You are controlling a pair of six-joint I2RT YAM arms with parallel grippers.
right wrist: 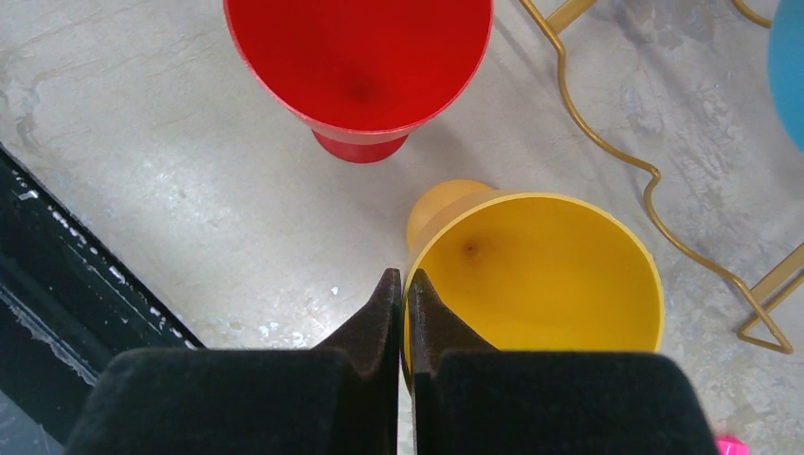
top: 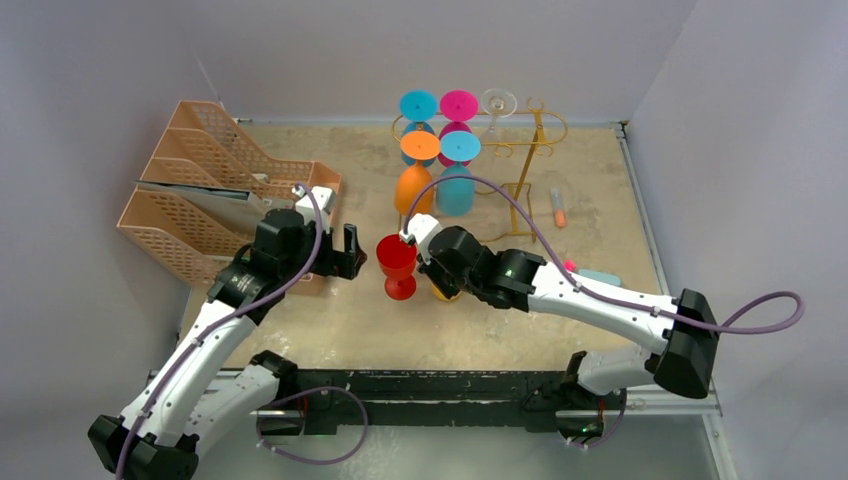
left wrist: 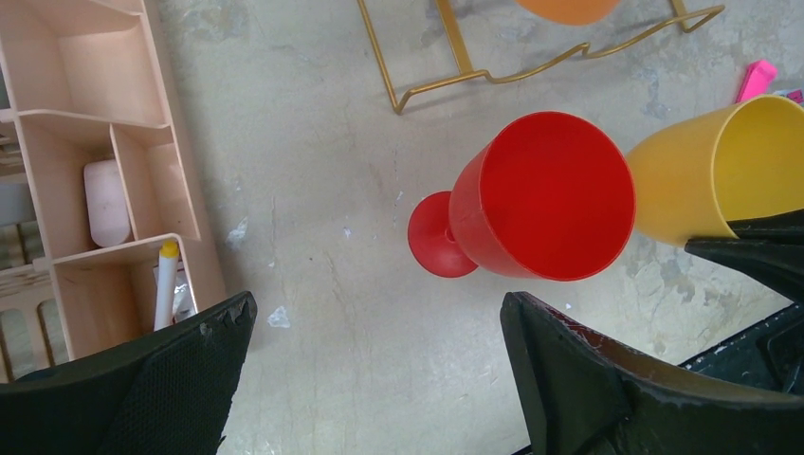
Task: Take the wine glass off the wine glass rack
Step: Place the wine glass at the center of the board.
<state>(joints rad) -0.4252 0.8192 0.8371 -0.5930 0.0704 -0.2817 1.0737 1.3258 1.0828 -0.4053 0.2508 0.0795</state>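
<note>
between right jaws, yellow glass (right wrist: 536, 275) rim

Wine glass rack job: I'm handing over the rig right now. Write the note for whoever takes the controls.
Left gripper: open, empty, beside the red glass.
Right gripper: shut on the rim of the yellow glass; I cannot tell whether its foot rests on the table.
Things: the red glass stands upright on the table in front of the rack. The orange glass, blue glass and three more behind them hang foot-up.
Done: red and yellow are off the rack.
Left: set the yellow glass down and release it; the hanging ones are untouched.
</note>
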